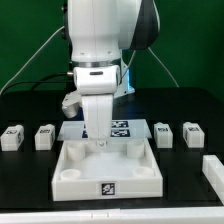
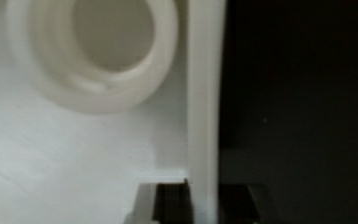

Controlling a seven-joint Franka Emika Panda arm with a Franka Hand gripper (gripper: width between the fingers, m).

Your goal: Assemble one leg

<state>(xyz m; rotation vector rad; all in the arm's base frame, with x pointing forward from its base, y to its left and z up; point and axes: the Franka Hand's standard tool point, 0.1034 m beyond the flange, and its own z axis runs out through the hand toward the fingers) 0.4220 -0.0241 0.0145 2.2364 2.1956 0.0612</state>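
My gripper (image 1: 100, 141) is down at the far rim of the large white square tray-like part (image 1: 75, 172). In the wrist view the gripper (image 2: 206, 192) has one dark finger (image 2: 172, 205) on each side of the tray's thin upright wall (image 2: 204, 100), shut on it. A round corner socket (image 2: 105, 45) lies inside the tray close by. Four small white legs with marker tags lie on the black table: two at the exterior view's left (image 1: 11, 137) (image 1: 44, 136) and two at its right (image 1: 163, 134) (image 1: 192, 132). None is held.
The marker board (image 1: 120, 128) lies flat just behind the tray. A white block (image 1: 213, 171) sits at the exterior view's right edge near the front. A green wall stands behind the table.
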